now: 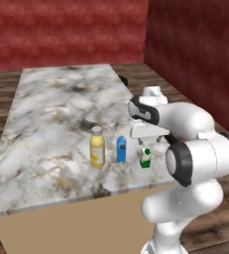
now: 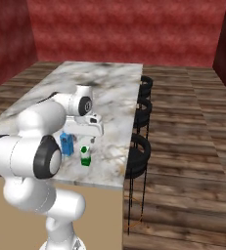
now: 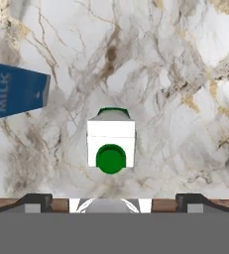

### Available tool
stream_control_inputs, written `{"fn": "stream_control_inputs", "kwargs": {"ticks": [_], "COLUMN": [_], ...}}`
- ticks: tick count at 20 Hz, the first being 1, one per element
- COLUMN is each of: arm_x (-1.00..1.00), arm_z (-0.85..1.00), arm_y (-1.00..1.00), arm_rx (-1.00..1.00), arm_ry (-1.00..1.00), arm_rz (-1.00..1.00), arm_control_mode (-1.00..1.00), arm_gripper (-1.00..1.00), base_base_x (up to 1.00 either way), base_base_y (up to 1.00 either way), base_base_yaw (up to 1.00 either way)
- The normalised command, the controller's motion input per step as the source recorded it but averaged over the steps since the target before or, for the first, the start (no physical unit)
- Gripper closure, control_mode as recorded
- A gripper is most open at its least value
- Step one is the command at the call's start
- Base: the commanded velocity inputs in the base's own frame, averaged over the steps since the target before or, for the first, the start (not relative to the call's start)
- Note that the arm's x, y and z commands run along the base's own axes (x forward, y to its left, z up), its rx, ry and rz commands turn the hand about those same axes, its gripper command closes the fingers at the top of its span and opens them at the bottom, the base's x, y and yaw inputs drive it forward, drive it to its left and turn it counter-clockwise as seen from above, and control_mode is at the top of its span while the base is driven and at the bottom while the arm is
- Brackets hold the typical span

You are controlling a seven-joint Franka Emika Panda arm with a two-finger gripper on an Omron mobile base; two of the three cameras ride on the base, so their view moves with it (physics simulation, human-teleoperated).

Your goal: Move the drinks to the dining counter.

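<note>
Three drinks stand in a row near the front edge of the marble dining counter: a yellow bottle with a white cap, a slim blue carton and a smaller green-and-white carton. My gripper hangs open just above the green-and-white carton, pointing straight down at it. The jaws stand wide on either side of the carton's top, apart from it. Nothing is held.
Black stools line the counter's right side, and one shows as a dark shape at its far edge. Red walls close the room behind. Wooden floor surrounds the island.
</note>
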Motion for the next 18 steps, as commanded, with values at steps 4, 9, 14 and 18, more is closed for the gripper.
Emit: {"fn": "stream_control_inputs", "kwargs": {"ticks": [4, 9, 14, 18], "arm_x": [-0.27, -0.27, -0.10, 0.00], "arm_z": [0.61, 0.61, 0.55, 0.45], "arm_y": [-0.01, 0.00, 0.00, -0.01], "arm_rx": [0.00, 0.00, 0.00, 0.00], "arm_ry": [-0.06, -0.13, -0.16, -0.19], "arm_rz": [0.00, 0.00, 0.00, 0.00], "arm_control_mode": [-1.00, -1.00, -1.00, -1.00], "arm_gripper": [-1.00, -1.00, -1.00, -1.00], "base_base_x": [0.00, 0.00, 0.00, 0.00], "base_base_y": [0.00, 0.00, 0.00, 0.00], "base_base_yaw": [0.00, 0.00, 0.00, 0.00]}}
